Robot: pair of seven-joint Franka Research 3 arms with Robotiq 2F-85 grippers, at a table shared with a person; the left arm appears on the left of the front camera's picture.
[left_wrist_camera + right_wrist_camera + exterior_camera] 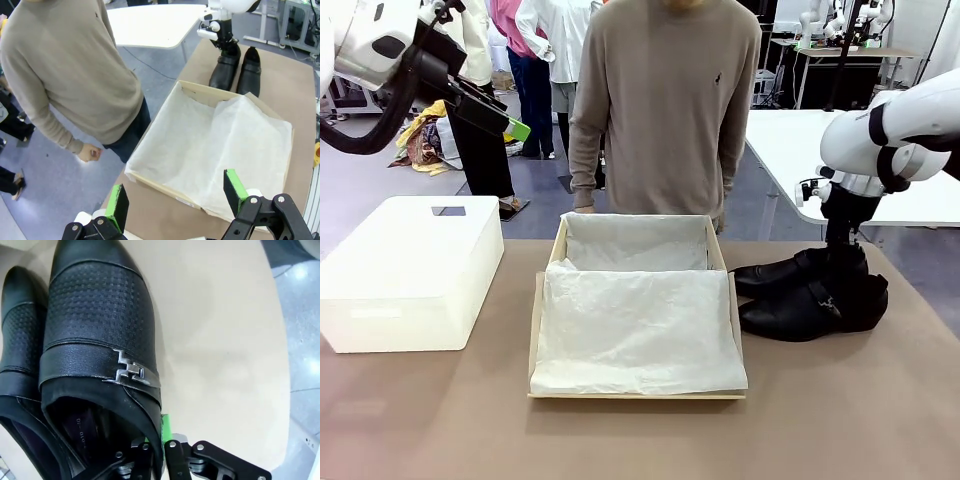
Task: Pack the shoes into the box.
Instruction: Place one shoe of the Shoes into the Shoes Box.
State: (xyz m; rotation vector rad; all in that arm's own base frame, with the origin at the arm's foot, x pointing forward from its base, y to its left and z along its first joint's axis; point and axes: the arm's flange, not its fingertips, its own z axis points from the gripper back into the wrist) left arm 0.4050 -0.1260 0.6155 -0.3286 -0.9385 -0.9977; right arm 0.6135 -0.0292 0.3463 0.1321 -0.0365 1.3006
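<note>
White plastic bin (410, 270): stands on the table (640, 440) at the left, well apart from the left side of the box.

Left gripper (176, 200): raised high above the table's left side. Its jaws are spread wide apart and hold nothing. The left wrist view looks down between the green pads (118, 206) onto the box.

Box (534, 330): sits open at the table's centre. White tissue paper (635, 320) lines its interior and drapes over the near edge.

Person (665, 100): stands at the far side directly behind the box, arms hanging, one hand (90, 152) loosely curled.

Shoes (810, 295): both rest on the table just right of the box, side by side and touching, toes pointing toward the box.

Right gripper (842, 262): lowered onto the far shoe (100, 330), the one nearer the person. The jaws are clamped together on the side wall of its opening, behind the metal buckle (131, 372), with one finger inside and one green pad (165, 426) outside
</note>
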